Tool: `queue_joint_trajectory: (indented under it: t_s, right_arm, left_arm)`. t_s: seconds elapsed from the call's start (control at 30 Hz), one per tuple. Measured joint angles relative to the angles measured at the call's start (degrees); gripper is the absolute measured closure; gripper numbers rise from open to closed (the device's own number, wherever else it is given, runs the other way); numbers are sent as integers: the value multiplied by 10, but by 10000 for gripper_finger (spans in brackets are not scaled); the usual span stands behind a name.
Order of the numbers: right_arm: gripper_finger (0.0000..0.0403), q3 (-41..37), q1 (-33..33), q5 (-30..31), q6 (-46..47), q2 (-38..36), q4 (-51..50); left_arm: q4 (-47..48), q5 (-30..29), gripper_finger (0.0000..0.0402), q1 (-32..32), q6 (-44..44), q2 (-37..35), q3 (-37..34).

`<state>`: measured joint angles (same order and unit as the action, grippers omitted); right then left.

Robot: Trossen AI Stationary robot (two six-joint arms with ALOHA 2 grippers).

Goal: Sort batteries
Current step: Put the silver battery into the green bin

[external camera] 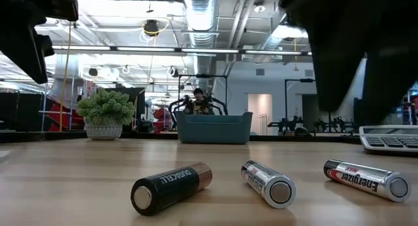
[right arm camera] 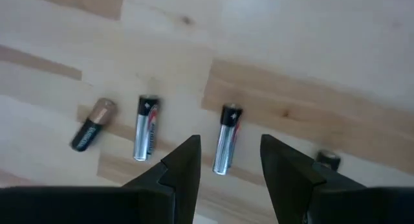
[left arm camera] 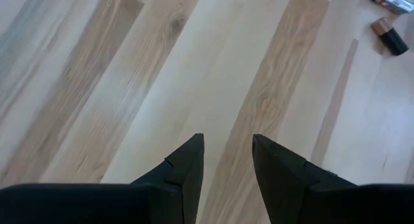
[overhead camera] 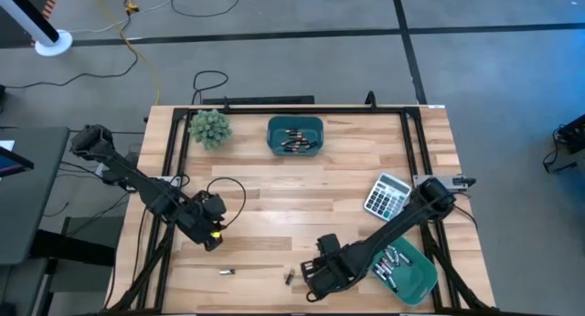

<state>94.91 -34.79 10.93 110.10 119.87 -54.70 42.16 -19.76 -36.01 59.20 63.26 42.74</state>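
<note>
Your right hand [right arm camera: 229,162] hovers low over the counter [overhead camera: 302,188] near its front edge, fingers apart and holding nothing, with one silver battery [right arm camera: 226,138] lying between the fingertips. Beside it lie a second silver battery [right arm camera: 146,127] and a copper-topped black battery [right arm camera: 94,123]. Your left hand [left arm camera: 228,160] hangs over bare wood toward the front left, fingers apart, empty. More batteries fill the teal bin [overhead camera: 295,136] at the back edge and the teal bin [overhead camera: 409,270] at the front right corner.
</note>
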Motion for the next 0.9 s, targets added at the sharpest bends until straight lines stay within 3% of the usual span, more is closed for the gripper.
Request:
queue_joint_trajectory:
  t_s: [0.37,0.5,0.67,0.9]
  right_arm:
    - [231,3,7,-66,3,75,48]
    - [276,2,2,-86,3,91,44]
    - [377,2,0,-86,1,87,41]
    - [381,-2,3,-84,-24,48,25]
  left_arm:
    - [-31,0,276,0,-4,1,0]
    - [-31,0,276,0,-5,1,0]
    - [-27,-1,276,0,-14,1,0]
    - [-26,0,276,0,-41,1,0]
